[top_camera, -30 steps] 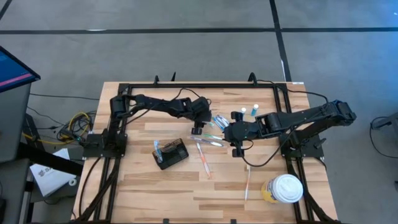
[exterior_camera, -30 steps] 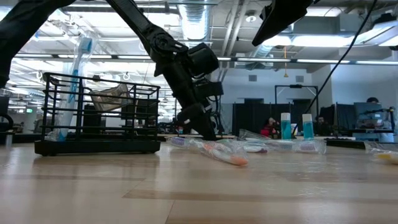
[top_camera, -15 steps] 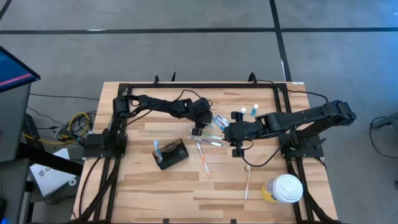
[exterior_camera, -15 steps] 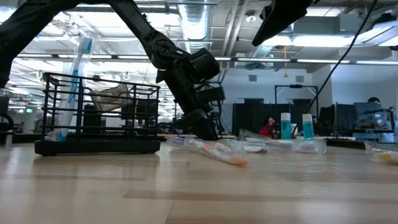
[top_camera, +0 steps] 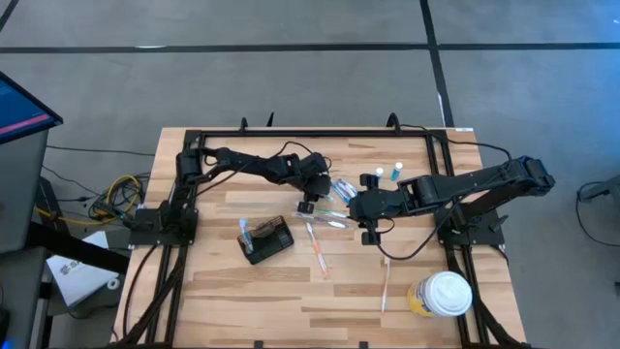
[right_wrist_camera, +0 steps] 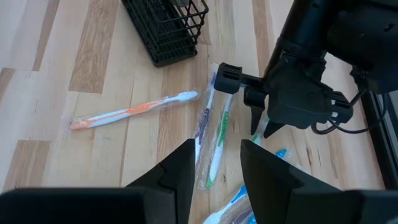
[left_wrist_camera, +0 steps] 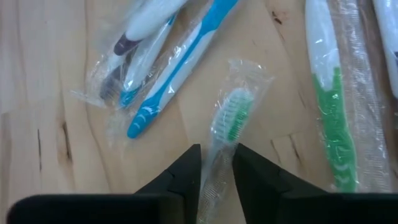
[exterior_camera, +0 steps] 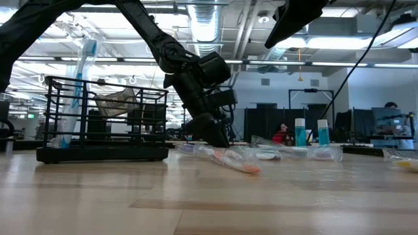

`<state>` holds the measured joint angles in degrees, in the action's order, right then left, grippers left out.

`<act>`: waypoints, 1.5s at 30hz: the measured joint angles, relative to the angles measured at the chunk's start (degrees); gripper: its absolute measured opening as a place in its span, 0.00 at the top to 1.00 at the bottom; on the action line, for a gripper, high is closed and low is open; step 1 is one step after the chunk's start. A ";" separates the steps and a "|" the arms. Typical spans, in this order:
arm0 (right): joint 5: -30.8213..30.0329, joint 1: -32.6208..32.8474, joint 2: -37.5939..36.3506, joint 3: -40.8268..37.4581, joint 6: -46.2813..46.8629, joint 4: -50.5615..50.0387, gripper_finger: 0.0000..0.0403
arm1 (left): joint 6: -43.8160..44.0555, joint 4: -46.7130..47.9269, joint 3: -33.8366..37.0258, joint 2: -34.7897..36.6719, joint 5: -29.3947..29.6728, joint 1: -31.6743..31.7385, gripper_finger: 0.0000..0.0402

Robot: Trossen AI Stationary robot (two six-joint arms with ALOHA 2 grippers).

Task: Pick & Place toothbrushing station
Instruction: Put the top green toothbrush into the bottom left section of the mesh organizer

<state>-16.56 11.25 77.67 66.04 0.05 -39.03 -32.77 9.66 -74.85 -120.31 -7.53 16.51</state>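
Black left claw (left_wrist_camera: 216, 163) now narrowed, closing around wrapped green toothbrush (left_wrist_camera: 229, 121), unlike before.

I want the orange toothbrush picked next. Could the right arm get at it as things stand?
Probably yes. The orange toothbrush lies alone on bare wood beside the black holder, nothing on top. The right gripper hangs open close by; the left gripper is busy at the wrapped green toothbrush.

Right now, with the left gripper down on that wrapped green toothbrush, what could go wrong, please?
The left gripper straddles only the neck of the wrapped green toothbrush, so the film might slip out. Neighbouring wrapped toothbrushes lie close and could be dragged along. The right gripper hovers nearby, so the arms may collide.
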 joint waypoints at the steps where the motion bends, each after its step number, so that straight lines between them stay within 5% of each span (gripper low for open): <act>1: 0.00 0.00 -0.02 0.00 0.00 0.00 0.71 | 0.01 0.03 0.00 0.00 -0.02 0.00 0.82; 7: 0.00 0.00 -0.01 0.00 0.00 -0.03 0.71 | 0.05 0.18 0.03 0.00 0.04 -0.03 0.97; 23: 0.00 0.00 0.00 0.00 0.02 -1.77 0.71 | 6.17 -0.70 0.21 5.45 0.54 0.04 0.99; 31: 0.00 0.00 -0.02 0.00 0.04 -1.72 0.71 | 8.06 -1.35 6.24 17.62 -2.03 0.05 0.99; 45: 0.00 0.00 -0.02 0.00 0.06 -0.89 0.71 | 19.71 -17.10 26.92 45.22 -4.71 0.01 0.99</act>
<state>-16.56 11.24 77.65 66.04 0.12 -39.91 -13.06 -7.44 -47.93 -75.09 -12.24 16.52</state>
